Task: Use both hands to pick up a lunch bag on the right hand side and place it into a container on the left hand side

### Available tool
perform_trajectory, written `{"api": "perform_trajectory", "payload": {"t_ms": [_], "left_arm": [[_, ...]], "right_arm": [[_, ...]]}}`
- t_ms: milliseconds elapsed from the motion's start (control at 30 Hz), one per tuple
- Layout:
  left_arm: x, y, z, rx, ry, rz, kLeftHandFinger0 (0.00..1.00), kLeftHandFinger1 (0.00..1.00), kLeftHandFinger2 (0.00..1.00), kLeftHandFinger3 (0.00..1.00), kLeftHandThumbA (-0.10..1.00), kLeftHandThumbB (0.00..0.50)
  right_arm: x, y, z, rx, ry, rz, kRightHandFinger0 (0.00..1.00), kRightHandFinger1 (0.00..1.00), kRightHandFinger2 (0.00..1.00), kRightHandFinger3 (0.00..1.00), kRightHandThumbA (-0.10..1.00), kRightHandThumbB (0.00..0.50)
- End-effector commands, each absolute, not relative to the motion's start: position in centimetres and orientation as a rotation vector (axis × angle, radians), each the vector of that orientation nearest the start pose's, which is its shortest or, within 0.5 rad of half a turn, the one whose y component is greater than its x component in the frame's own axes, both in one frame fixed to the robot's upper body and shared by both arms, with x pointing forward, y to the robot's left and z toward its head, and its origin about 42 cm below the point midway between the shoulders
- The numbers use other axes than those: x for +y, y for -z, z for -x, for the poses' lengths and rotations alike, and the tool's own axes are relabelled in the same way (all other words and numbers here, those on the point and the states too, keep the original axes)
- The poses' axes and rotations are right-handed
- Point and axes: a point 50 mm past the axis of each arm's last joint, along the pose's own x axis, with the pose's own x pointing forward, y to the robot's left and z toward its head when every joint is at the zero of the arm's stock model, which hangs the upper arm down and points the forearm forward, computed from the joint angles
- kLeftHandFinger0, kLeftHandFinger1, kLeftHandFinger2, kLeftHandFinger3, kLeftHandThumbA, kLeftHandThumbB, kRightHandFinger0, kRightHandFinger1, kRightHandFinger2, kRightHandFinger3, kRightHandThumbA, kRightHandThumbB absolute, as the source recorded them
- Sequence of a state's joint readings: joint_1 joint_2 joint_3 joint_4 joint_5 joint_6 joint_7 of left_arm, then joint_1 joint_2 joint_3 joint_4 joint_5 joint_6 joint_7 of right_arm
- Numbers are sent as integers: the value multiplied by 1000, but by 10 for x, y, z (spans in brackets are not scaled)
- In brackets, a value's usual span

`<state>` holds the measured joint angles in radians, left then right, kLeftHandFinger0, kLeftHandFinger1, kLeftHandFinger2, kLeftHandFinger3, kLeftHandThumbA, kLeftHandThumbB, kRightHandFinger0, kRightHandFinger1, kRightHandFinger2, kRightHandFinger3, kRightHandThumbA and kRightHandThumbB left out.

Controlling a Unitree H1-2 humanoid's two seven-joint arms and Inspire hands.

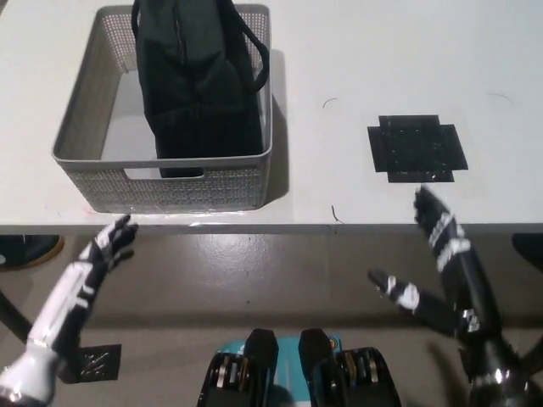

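This looks like a lab or test room where people try out robots. The white table [339,51] is plain, and it has a black tape square [417,147] stuck on it, like a mark for where things go. The floor [254,271] is bare grey concrete. Another bit of black tape [95,362] sits on the floor by a table leg. There are no home things like rugs or curtains.
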<state>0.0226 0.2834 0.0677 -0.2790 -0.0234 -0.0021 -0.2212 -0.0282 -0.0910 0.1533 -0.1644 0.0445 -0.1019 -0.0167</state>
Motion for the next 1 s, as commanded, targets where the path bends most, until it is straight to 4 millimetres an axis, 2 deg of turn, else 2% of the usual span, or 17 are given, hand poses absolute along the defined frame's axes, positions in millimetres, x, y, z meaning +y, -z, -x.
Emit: {"api": "perform_trajectory", "payload": {"t_ms": [0,133,233,300,433,600,700,800,867,900,967], "left_arm": [[288,-151,-265,-363,153,-179,1000,1000,1000,1000,1000,233],[282,-122,-267,-307,154,-104,1000,1000,1000,1000,1000,182],[282,-112,-268,-293,159,-107,1000,1000,1000,1000,1000,148],[282,-108,-268,-291,157,-125,1000,1000,1000,1000,1000,161],[279,-104,-268,-277,171,-122,1000,1000,1000,1000,1000,146],[281,-103,-271,-278,169,-122,1000,1000,1000,1000,1000,141],[282,-102,-273,-281,167,-131,1000,1000,1000,1000,1000,111],[281,-105,-274,-285,167,-133,1000,1000,1000,1000,1000,133],[282,-107,-275,-287,167,-129,1000,1000,1000,1000,1000,127],[282,-107,-276,-288,167,-128,1000,1000,1000,1000,1000,111],[283,-107,-277,-286,168,-127,1000,1000,1000,1000,1000,112]], "right_arm": [[-164,-125,-271,-378,-204,-190,1000,1000,1000,1000,1000,307],[-157,-93,-273,-315,-200,-198,1000,1000,1000,1000,1000,296],[-153,-84,-277,-286,-199,-219,1000,1000,1000,1000,1000,281],[-150,-83,-277,-274,-203,-218,1000,1000,1000,1000,1000,282],[-146,-78,-279,-266,-210,-228,1000,1000,1000,1000,1000,263],[-145,-77,-285,-271,-204,-236,1000,1000,1000,1000,1000,266],[-146,-79,-286,-270,-208,-246,1000,1000,1000,1000,1000,230],[-146,-80,-288,-274,-209,-252,1000,1000,1000,1000,1000,214],[-146,-81,-290,-279,-211,-255,1000,1000,1000,1000,1000,203],[-146,-81,-291,-282,-210,-256,1000,1000,1000,1000,1000,210],[-146,-82,-291,-283,-205,-257,1000,1000,1000,1000,1000,214]]}}
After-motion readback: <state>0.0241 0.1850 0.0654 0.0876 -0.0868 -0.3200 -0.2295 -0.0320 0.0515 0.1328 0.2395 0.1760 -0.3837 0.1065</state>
